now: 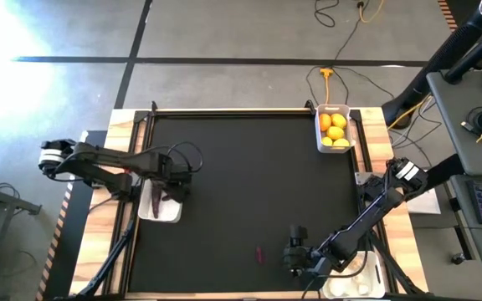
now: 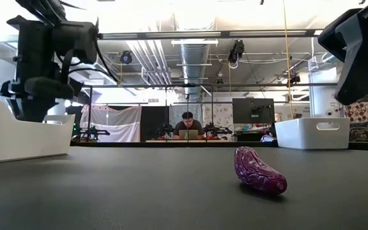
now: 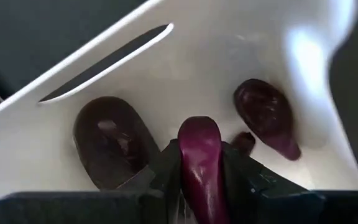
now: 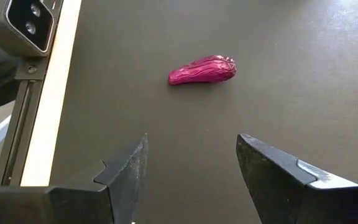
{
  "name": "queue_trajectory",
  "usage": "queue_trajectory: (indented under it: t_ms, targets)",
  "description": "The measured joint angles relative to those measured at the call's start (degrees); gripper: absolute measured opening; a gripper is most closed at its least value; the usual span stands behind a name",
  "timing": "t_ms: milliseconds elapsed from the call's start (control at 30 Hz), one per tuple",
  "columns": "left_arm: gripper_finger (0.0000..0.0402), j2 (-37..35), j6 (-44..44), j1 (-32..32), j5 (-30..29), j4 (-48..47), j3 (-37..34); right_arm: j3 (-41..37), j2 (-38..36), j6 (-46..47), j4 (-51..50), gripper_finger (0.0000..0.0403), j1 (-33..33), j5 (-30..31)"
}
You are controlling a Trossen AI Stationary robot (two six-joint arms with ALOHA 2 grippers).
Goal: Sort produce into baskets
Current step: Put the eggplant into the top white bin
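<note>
We see a black table top (image 1: 249, 184) w/ pale wood edges, white bins: one (image 1: 335, 130) holds yellow-orange fruit (image 1: 335, 127), another (image 1: 159, 205) holds dark purple veg (image 3: 266, 115). A glossy purple veg (image 3: 201, 168) sits btwn dark fingers (image 3: 163, 168). Magenta-purple wrinkled veg (image 4: 202, 69) lies on the black top.

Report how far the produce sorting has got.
Done: round yellow citrus fruits fill the white plastic bin at the far right, and three dark purple vegetables lie in the left white bin. In hand: the left gripper holds a fourth purple vegetable over that bin. Left: one purple vegetable on the black mat, ahead of the open right gripper.
</note>
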Motion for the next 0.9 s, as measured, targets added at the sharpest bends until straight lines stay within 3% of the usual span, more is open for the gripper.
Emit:
queue_trajectory:
  t_ms: [433, 700, 900]
  targets:
    - [0.0083, 4.82, 0.26, 0.0, -1.55, 7.13, -2.27, 0.0, 0.0, 1.09, -0.05, 0.0238, 0.53, -1.4]
    - [0.0143, 4.4, 0.26, -0.09, -1.39, 2.42, -0.41, 0.52, -0.42, 1.46, -3.11, 0.0238, 0.59, -3.54]
    - [0.0189, 2.98, 2.9, -1.05, -0.21, -7.25, 7.23, 3.77, -2.25, 3.44, -12.24, 0.0238, 1.41, -3.59]
